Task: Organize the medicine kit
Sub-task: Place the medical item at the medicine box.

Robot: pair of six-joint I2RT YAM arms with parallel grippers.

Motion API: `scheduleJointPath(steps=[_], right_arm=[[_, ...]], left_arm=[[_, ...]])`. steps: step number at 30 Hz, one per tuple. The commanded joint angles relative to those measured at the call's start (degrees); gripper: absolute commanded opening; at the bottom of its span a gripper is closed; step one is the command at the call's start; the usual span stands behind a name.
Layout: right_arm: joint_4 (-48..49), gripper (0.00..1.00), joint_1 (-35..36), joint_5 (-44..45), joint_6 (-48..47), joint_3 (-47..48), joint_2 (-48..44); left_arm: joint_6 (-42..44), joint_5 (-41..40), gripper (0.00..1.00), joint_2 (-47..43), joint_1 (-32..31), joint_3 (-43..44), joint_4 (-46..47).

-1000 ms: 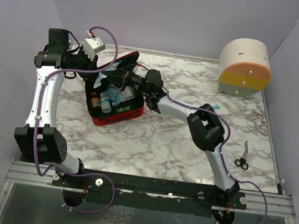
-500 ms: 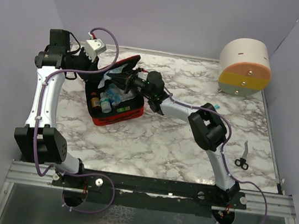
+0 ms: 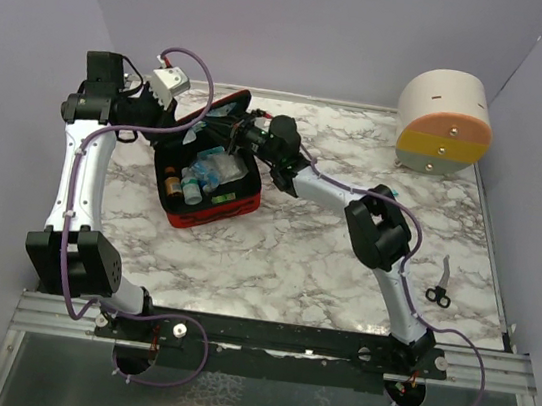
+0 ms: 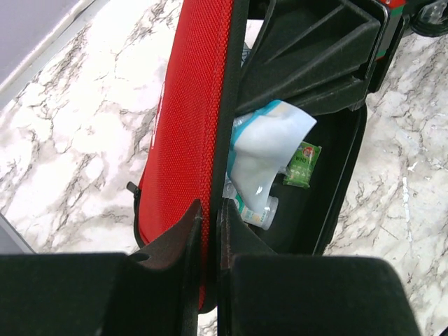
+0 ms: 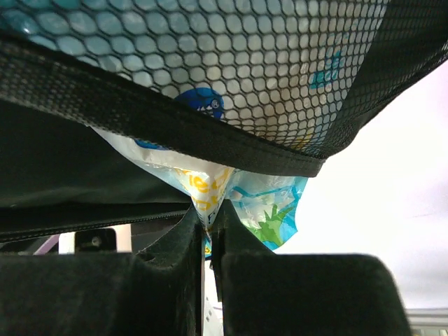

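The red medicine kit (image 3: 212, 205) lies open at the table's left, with bottles and packets in its black inside. My left gripper (image 4: 208, 210) is shut on the kit's red lid (image 4: 196, 105) and holds it upright; it also shows in the top view (image 3: 183, 122). My right gripper (image 5: 208, 220) is shut on a blue, white and yellow plastic packet (image 5: 266, 203), just below the lid's black mesh pocket (image 5: 210, 77). In the top view the right gripper (image 3: 241, 130) is at the inside of the raised lid.
A round cream, orange, yellow and grey drawer container (image 3: 445, 123) stands at the back right. Black-handled scissors (image 3: 440, 285) lie at the right, near the right arm's base. A teal item (image 3: 393, 194) lies by the right arm's elbow.
My right gripper has moved back toward the lid's mesh pocket with the packet. The left gripper holds the lid as before.
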Motion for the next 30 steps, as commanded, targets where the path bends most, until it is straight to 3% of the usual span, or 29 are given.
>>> scheduleJointPath(steps=[1,11,24,30], right_arm=[[-1.37,0.01,-1.47,6.16,13.74,3.65,1.06],[-5.04,0.01,-1.47,9.4,10.78,2.35,-0.06],[-11.33,0.01,-1.38,17.64,7.81,14.15,4.64],[-14.23,0.01,-0.99,18.41,5.71,14.89,5.03]], left_arm=[[0.1,-0.01,0.0,-0.82,-0.11,-0.51,-5.57],[-0.1,0.97,0.0,-0.89,-0.11,-1.02,-5.61],[-0.21,2.27,0.0,-0.77,-0.13,-1.18,-5.87],[-0.21,2.87,0.0,-0.61,-0.2,-1.2,-5.87]])
